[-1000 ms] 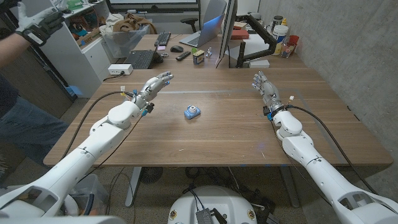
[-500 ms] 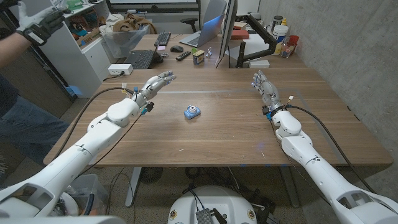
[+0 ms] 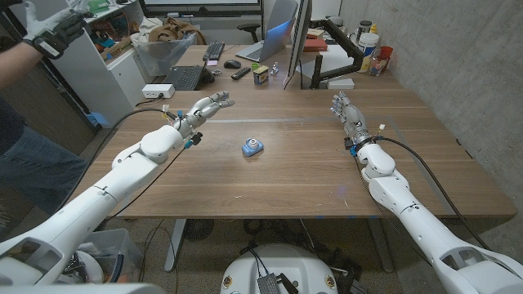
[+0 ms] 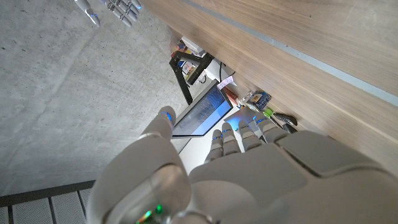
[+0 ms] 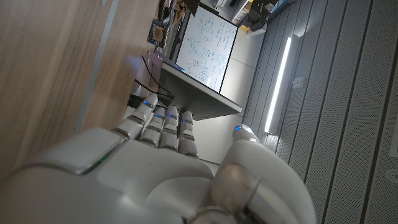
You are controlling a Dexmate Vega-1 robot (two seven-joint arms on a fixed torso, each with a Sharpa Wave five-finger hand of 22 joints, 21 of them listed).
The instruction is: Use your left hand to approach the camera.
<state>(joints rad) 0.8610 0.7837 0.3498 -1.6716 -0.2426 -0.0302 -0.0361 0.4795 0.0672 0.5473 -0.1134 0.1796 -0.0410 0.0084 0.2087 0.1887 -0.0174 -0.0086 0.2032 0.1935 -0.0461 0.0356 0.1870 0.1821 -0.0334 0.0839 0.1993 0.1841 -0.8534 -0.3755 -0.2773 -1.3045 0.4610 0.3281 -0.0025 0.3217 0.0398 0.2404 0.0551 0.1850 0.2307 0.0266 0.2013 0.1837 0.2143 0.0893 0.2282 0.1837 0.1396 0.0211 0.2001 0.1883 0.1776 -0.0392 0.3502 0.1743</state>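
**Left hand raised over the surface, camera untouched at centre**

The wooden surface (image 3: 270, 175) stands against a grey concrete wall (image 3: 458, 49) on the robot's right. Along its far edge lie a keyboard (image 3: 184, 77), a mouse (image 3: 233, 64), a tilted monitor (image 3: 278, 28) and a black monitor arm (image 3: 339, 45). A person's gloved hand (image 3: 49, 28) is raised at the far left, beside the surface, and is well apart from both robot arms.

The camera (image 3: 252, 148), a small blue item with a round lens facing up, sits near the middle of the surface. Nothing touches it.

The left hand (image 3: 204, 110) is held out on the robot's left of the camera and somewhat beyond it, near but clearly apart. Its fingers (image 3: 221, 101) are extended, spread and released, with nothing in them. The left wrist view shows the palm of the same hand (image 4: 249, 162), fingers straight, pointing toward the monitor (image 4: 202, 112) and the clutter at the far edge.

The right hand (image 3: 347, 113) is on the robot's right side, well apart from the camera. Its fingers are straight and close together, released, grasping nothing. The right wrist view shows the palm of this hand (image 5: 161, 162) beside the wooden surface (image 5: 56, 68). Neither hand touches the surface.
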